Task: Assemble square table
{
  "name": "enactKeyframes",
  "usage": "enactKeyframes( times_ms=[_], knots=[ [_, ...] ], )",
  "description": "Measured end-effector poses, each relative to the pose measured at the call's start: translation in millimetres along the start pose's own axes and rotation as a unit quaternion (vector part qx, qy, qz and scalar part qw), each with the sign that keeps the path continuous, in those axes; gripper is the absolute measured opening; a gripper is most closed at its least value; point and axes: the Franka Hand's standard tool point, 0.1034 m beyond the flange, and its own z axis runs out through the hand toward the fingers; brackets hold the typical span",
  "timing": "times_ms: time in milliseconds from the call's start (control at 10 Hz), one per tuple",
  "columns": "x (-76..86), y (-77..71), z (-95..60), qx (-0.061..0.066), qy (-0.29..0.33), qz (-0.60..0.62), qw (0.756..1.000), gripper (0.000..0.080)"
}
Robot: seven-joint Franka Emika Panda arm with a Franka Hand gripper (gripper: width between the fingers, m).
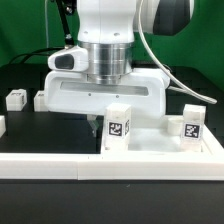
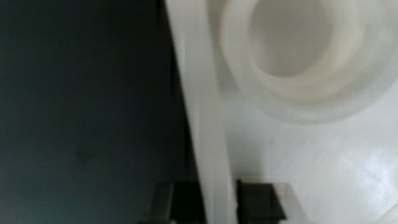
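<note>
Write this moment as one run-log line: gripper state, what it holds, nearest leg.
gripper: shut | holds: rim of table top | leg in front of arm: upright, not held

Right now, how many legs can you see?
4. Left leg at the exterior view's left, middle leg at centre, right leg at its right. The white block partly hidden behind the gripper's left end is the fourth.

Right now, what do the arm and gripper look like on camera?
Glossy white arm shell with a black joint section and a ribbed grey collar; a thin pale cable runs beside it. The gripper has a wide white body and dark fingers.
</note>
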Motion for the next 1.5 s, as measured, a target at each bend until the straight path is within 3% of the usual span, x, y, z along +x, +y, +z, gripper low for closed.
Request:
enactKeyframes(
  times_ms=[500,700,800,1000,1400,1500],
  knots=[
    [0.0,0.0,0.0,0.0,0.0,-0.003,1.0,0.0077],
    [0.4,0.7,0.0,0.0,0.001,-0.04,0.999,0.0077],
    [2.1,5.8,0.1,-0.001,0.003,-0.116,0.993,0.0075],
    [10.9,17.1,-1.2,-0.006,0.017,-0.247,0.969,0.0072],
    [11.7,21.0,-1.1,-0.016,0.012,-0.348,0.937,0.0069],
    [15.2,18.6,-2.4,-0.024,0.009,-0.415,0.91,0.0069]
  ],
)
